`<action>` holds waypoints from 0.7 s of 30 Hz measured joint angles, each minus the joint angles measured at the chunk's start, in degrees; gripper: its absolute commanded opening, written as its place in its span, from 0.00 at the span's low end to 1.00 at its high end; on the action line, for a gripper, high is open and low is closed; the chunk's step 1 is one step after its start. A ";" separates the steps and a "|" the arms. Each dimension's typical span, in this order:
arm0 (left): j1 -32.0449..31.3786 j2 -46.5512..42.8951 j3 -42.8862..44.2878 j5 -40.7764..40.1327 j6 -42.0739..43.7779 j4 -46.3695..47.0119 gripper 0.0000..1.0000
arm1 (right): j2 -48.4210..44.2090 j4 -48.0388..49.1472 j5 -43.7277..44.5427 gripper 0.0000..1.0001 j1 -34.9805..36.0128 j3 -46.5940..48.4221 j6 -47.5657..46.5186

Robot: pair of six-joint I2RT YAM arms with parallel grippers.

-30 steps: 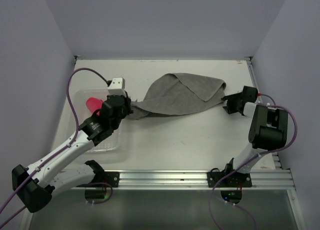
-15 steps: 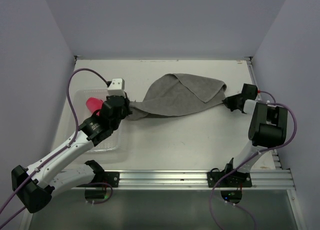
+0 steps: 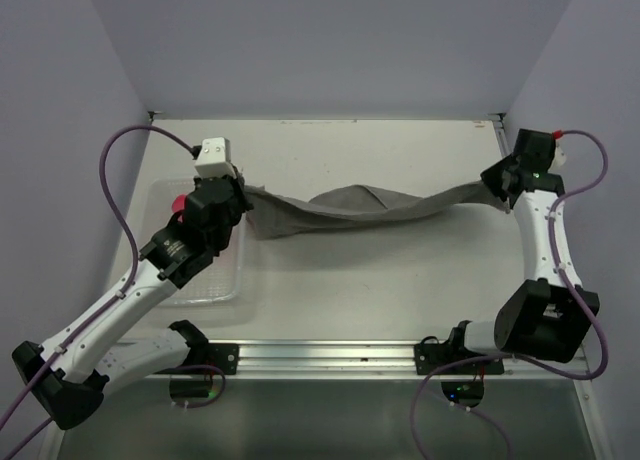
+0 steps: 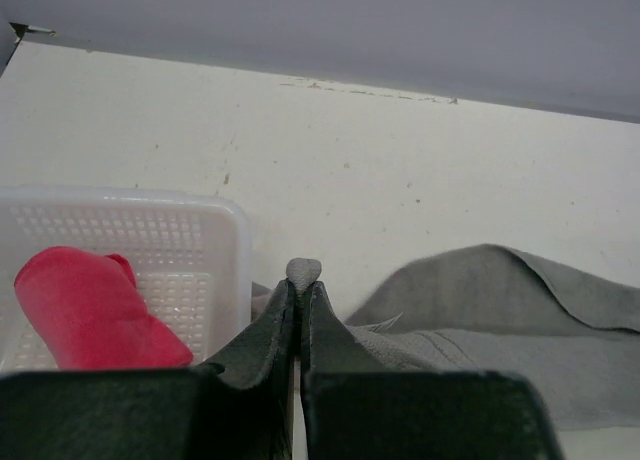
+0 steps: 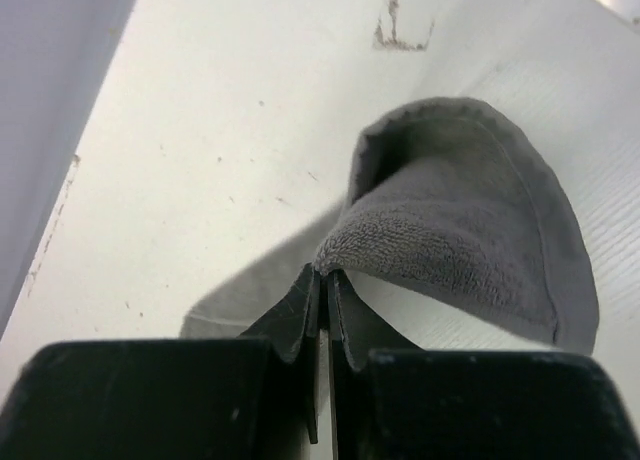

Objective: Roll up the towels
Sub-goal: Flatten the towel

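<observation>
Grey-taupe cloth spans my work table (image 3: 400, 280) from one arm to the other. The grey towel (image 3: 370, 202) hangs in a twisted, sagging band between the two grippers, seen here from the camera above and behind the arm bases.

My left gripper (image 3: 244, 194) is clamped on the towel's left end, just beside the far right corner of the white perforated basket (image 3: 200, 292). On the left wrist camera the two dark jaws meet with a small nub of grey fabric pinched at their tips. The rest of the cloth lies in folds to the right on the table.

My right gripper (image 3: 498, 185) is clenched on the opposite end, close to the table's right edge and toward its far side. Its wrist camera shows the jaws pressed together on a hemmed edge, with a rounded lobe of terry curling up and over beyond the tips.

The middle of the towel dips toward the table surface, though from above I cannot tell whether it touches.

The pink towel (image 4: 95, 310) sits inside the basket as a rolled bundle, lying on the basket's floor toward the left side in the left wrist view. From overhead only a sliver of red shows behind the left arm. Purple cables (image 3: 103, 180) loop from both wrists back toward the bases.
</observation>
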 measured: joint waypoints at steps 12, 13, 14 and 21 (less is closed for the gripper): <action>0.04 0.50 -2.29 0.76 -0.42 0.70 0.00 | 9.25 -4.68 -4.74 0.00 2.19 6.62 -9.84; 0.04 0.83 -2.91 0.90 -0.81 0.63 0.00 | 10.62 -4.85 -4.98 0.00 2.99 5.95 -10.45; 0.04 1.29 -3.48 1.05 -1.18 0.57 0.00 | 11.63 -5.01 -5.11 0.00 3.82 5.05 -10.93; 0.04 4.00 -6.43 2.32 -3.69 -0.15 0.00 | 11.15 -4.70 -6.47 0.23 6.51 -3.82 -11.28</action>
